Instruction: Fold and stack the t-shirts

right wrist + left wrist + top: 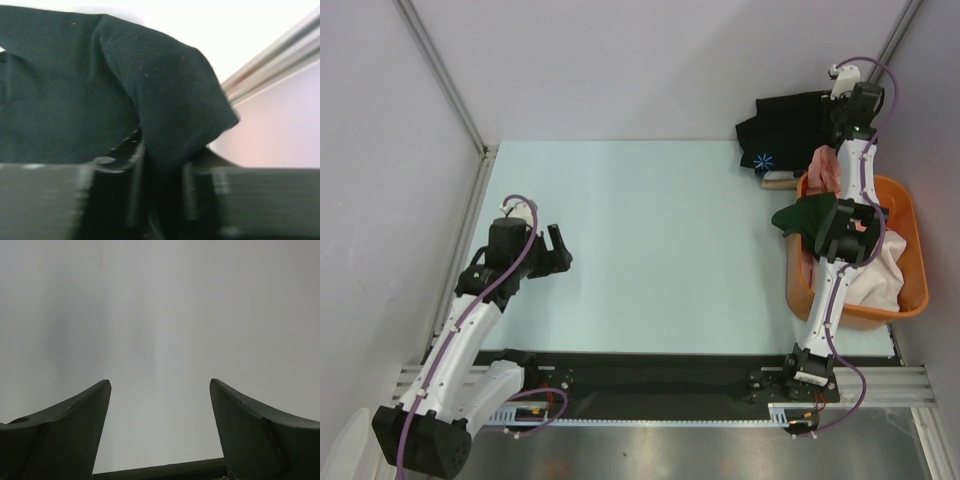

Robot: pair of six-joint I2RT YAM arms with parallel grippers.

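Across the wide pale-green tabletop (650, 250), likely to go wrong through hauling the large black cloth t-shirt (790, 118) by a single pinched fold. Bunched now at the far right corner just behind the orange plastic basket (918, 262), so probably arriving crumpled, not flat. Could also catch the basket rim, or drag off the dark green t-shirt (805, 215) and pink t-shirt (825, 170) draped over it. Starting to open on black cloth at the right gripper (161, 185). Spread wide over bare table at the left gripper (159, 385), holding nothing, well apart from every shirt.

Cannot tell the black shirt's full extent, partly behind the right arm. Cannot make out much of the off-white t-shirt (892, 265), mostly buried in the basket. Blurred in the right wrist view, with fingertips lost under cloth. Just legible in the top view: the small blue starburst mark (763, 159).
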